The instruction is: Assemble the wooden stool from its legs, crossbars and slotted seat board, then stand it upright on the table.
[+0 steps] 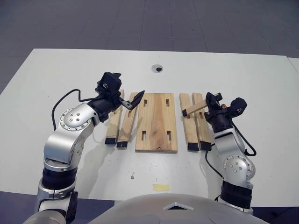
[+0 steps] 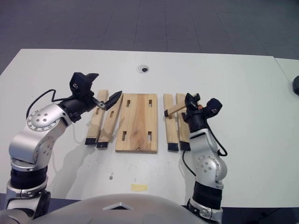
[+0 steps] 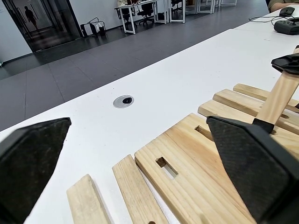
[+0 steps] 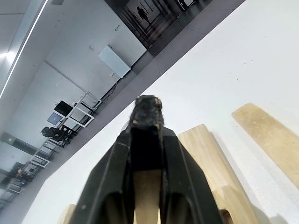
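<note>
The slotted seat board (image 1: 156,122) lies flat in the middle of the white table (image 1: 56,74). Left of it lie two wooden legs (image 1: 113,123) side by side, and two more legs (image 1: 188,122) lie on its right. My left gripper (image 1: 131,101) hovers open over the far ends of the left legs, its black fingers (image 3: 28,163) spread wide with nothing between them. My right gripper (image 1: 211,100) is shut on a short crossbar (image 1: 195,108), held tilted just above the right legs (image 4: 205,154). The same crossbar (image 3: 278,98) appears in the left wrist view.
A round cable grommet (image 1: 158,68) sits in the table beyond the board. Near the front edge lie a small screw (image 1: 132,176) and a yellow slip (image 1: 161,187). Bare tabletop stretches to both sides of the parts.
</note>
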`<action>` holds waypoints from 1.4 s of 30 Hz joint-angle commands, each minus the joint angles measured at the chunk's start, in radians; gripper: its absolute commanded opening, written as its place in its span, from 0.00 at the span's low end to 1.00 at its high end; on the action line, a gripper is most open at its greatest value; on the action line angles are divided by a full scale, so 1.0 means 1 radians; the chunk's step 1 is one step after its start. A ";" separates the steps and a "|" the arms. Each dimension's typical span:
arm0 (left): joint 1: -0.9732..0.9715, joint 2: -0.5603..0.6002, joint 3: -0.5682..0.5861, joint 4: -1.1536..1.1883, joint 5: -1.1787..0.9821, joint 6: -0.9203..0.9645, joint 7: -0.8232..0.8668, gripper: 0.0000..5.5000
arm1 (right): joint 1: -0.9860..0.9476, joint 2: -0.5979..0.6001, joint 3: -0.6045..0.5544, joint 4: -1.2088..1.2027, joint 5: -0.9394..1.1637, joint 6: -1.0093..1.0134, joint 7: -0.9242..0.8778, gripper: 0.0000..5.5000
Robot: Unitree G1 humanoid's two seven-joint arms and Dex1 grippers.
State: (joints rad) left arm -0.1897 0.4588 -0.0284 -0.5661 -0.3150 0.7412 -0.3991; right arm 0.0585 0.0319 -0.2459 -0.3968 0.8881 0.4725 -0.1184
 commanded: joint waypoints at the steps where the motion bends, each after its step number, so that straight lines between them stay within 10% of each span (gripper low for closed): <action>1: -0.003 0.012 -0.011 0.007 0.014 -0.010 -0.008 0.98 | -0.007 -0.011 -0.025 0.013 -0.008 -0.013 0.005 0.07; 42: 0.050 -0.013 -0.035 0.003 0.049 -0.042 0.015 0.98 | 0.019 -0.055 -0.029 -0.025 -0.021 0.048 0.046 0.07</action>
State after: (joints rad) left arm -0.1440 0.4438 -0.0604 -0.5610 -0.2742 0.7052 -0.3828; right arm 0.0832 -0.0168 -0.2813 -0.4189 0.8634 0.5050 -0.0654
